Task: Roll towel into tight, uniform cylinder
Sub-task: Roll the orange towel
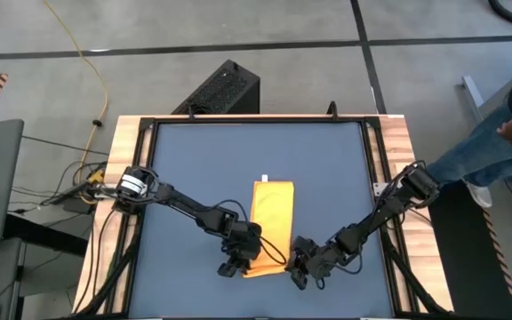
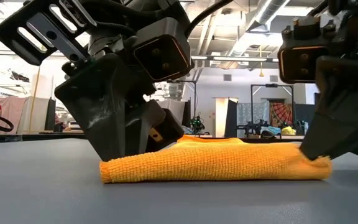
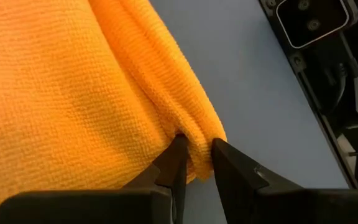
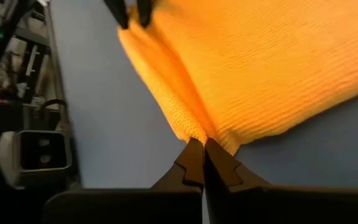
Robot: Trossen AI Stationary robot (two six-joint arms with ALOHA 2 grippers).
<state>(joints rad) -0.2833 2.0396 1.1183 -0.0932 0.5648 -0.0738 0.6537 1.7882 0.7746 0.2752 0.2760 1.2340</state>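
While long axis running toward the mat's (image 1: 194, 160) far edge, towel (image 1: 272, 209) rolled near end clamped by left tool (image 1: 235, 263) and right tool (image 1: 299, 272).

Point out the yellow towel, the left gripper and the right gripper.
yellow towel (image 1: 271, 213): high view, flat unrolled part.
left gripper (image 3: 195, 163): left wrist view, between its fingertips pinching the rolled edge.
right gripper (image 4: 202, 152): right wrist view, between its fingertips at the towel's corner.

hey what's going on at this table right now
Two robot arms are rolling a yellow towel on a dark blue mat. The left gripper and the right gripper each pinch one end of the rolled near edge in their jaws. Only that edge is rolled; the rest lies flat, white tag at the far end.
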